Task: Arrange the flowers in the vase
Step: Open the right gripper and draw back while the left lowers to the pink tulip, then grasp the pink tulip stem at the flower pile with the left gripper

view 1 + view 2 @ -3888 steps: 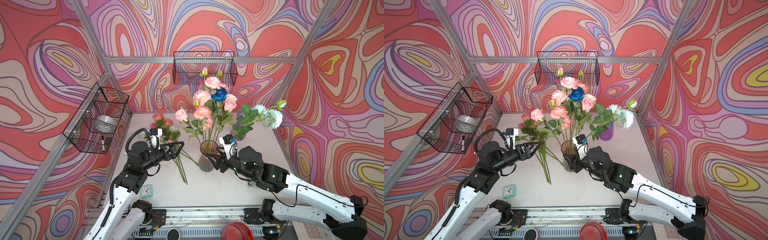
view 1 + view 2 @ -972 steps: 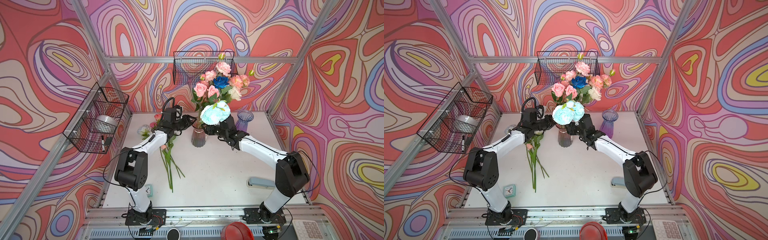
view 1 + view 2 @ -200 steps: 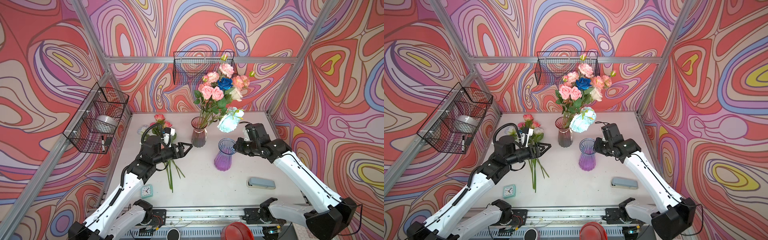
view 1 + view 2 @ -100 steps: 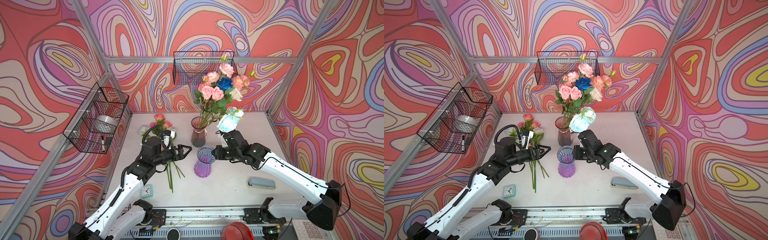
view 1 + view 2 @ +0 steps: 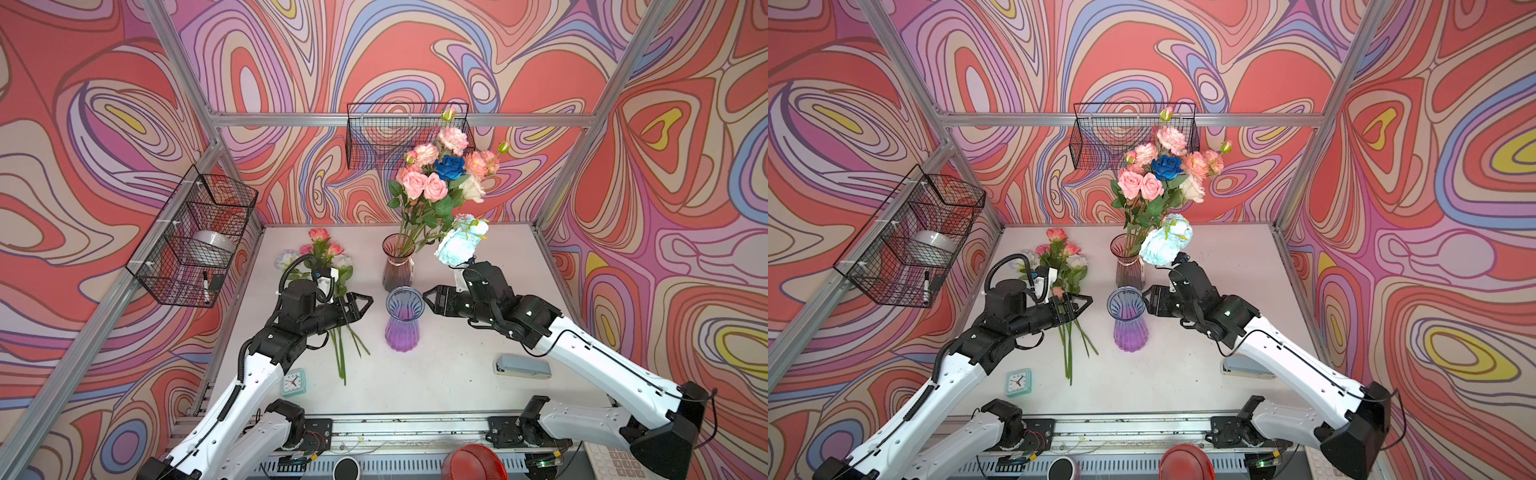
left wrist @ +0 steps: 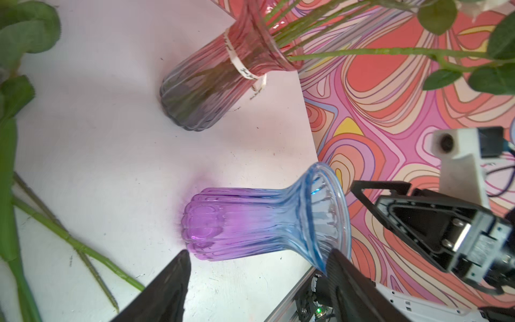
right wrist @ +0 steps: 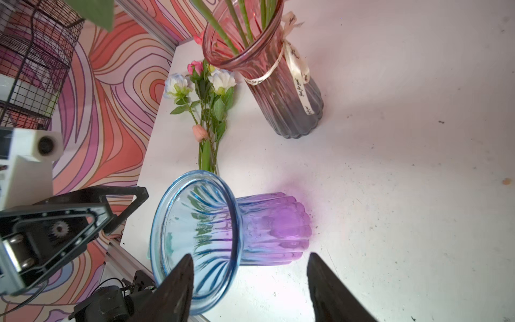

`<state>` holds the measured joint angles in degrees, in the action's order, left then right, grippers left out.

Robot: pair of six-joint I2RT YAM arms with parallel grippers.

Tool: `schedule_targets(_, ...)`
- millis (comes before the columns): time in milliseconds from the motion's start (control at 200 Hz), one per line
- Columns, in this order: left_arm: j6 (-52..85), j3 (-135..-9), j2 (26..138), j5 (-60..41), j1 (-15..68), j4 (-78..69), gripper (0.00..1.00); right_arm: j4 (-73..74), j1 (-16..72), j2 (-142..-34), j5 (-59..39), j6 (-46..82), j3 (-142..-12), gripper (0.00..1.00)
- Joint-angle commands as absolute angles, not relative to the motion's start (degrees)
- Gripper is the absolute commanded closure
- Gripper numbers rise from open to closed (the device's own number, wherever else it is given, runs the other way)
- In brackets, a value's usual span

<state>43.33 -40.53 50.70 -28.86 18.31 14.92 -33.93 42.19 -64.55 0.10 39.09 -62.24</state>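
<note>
Two vases now stand mid-table: the purple vase (image 5: 402,328), carried in from the right, sits in front of the pink vase (image 5: 398,266) holding most flowers (image 5: 432,183). Letting go, the right gripper (image 5: 428,301) gapes beside its rim. Level and wide open, the left gripper (image 5: 365,307) hovers empty over the loose flowers (image 5: 328,257).

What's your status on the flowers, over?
Left hand open, right hand open, either side of empty purple vase. Loose flowers on table, left arm over their stems.
</note>
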Motion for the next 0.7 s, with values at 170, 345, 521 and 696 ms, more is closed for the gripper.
schedule_targets(170,44.25,-36.97,59.13,-15.74,16.43,15.80,0.45,-33.78,42.49,-55.73,4.49,39.55,-54.03,0.44)
schedule_targets(345,44.16,-36.93,66.60,-8.10,16.37,11.98,0.51,-33.16,42.49,-52.44,4.87,39.81,-50.77,0.55)
schedule_targets(521,44.15,-39.20,74.90,-7.01,16.51,11.77,0.61,-34.01,42.53,-50.06,6.04,39.20,-49.88,0.56)
schedule_targets(696,45.47,-38.88,74.58,-1.51,15.98,11.56,0.61,-33.86,42.49,-47.70,6.72,39.54,-48.52,0.57)
